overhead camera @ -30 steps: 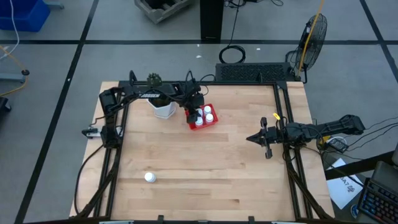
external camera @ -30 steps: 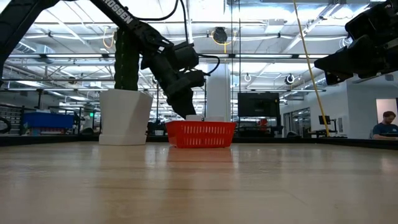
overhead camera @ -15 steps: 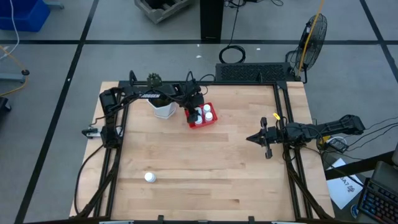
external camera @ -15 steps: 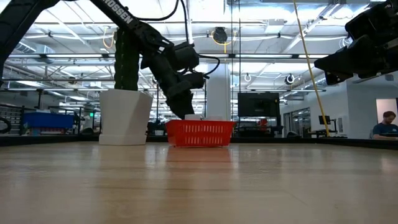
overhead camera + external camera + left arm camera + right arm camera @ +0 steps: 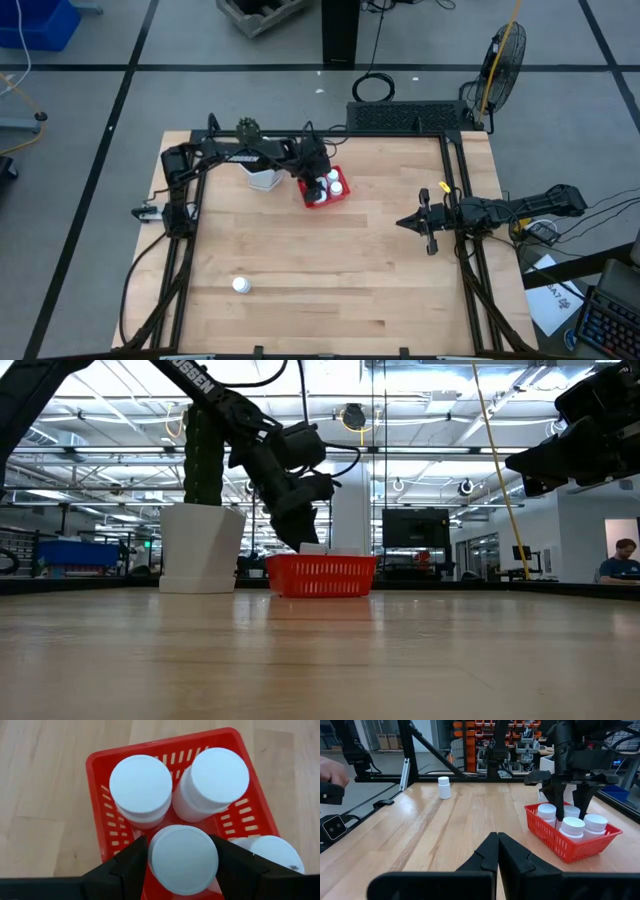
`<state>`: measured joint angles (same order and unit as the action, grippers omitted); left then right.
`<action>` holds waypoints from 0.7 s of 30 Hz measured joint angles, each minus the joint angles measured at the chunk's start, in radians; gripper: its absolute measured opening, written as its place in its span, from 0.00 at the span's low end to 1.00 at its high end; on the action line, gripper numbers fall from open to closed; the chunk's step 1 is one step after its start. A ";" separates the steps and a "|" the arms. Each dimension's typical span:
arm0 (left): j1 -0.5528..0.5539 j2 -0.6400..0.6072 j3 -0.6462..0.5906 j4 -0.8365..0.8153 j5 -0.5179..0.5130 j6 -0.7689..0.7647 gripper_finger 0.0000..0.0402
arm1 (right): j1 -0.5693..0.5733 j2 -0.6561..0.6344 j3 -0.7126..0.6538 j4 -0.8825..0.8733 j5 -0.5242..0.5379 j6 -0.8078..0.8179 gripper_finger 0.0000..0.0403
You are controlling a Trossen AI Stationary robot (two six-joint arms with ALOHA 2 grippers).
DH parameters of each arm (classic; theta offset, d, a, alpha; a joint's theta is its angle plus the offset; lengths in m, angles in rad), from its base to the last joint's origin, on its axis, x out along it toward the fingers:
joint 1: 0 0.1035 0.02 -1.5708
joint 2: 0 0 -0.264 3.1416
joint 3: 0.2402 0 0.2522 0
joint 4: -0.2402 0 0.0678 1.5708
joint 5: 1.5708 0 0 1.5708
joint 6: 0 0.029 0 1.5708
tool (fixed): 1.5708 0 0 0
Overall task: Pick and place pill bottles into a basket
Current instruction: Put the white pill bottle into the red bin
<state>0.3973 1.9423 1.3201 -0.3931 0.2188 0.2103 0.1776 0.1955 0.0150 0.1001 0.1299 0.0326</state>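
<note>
- The left gripper (image 5: pixel 316 180) hangs over the red basket (image 5: pixel 341 197), at the far side of the table (image 5: pixel 330 270) just beside the white pot (image 5: pixel 263 178) with the cactus (image 5: pixel 203 455).
- Its 2 fingers (image 5: pixel 131 865) are clamped on a bottle (image 5: pixel 184 859), one on each side of the cap, inside the basket.
- In the left wrist view, 3 more bottles stand upright in the basket: 2 (image 5: pixel 141 787) side by side beyond the held one, touching each other, and 1 (image 5: pixel 272 851) beside it, partly hidden by a finger.
- The right wrist view shows the same 4 white caps rising above the basket rim, with the left gripper coming down onto the one at the back.
- The last bottle (image 5: pixel 240 285) stands upright alone on the near left part of the table, well apart from the basket.
- The right gripper (image 5: pixel 413 223) hovers over the right side of the table, well apart from the basket, with its fingers (image 5: pixel 512 857) pressed together and nothing between them.
- A person (image 5: pixel 622 560) shows far off in the room behind the table.
</note>
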 joint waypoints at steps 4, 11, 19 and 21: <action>-0.015 0.000 0.000 0.005 -0.065 -0.009 0.52 | 0.000 0.000 0.000 0.000 0.000 0.000 0.00; -0.019 0.000 0.000 0.005 -0.070 -0.006 0.53 | 0.000 0.000 0.000 0.000 0.000 0.000 0.00; -0.020 0.000 0.000 0.007 -0.101 -0.003 0.68 | 0.000 0.000 0.000 0.000 0.000 0.000 0.00; -0.021 -0.002 0.000 0.011 -0.119 -0.001 0.72 | 0.000 0.000 0.000 0.000 0.000 0.000 0.00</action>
<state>0.3760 1.9401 1.3204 -0.3826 0.0995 0.2092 0.1776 0.1957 0.0151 0.0998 0.1299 0.0330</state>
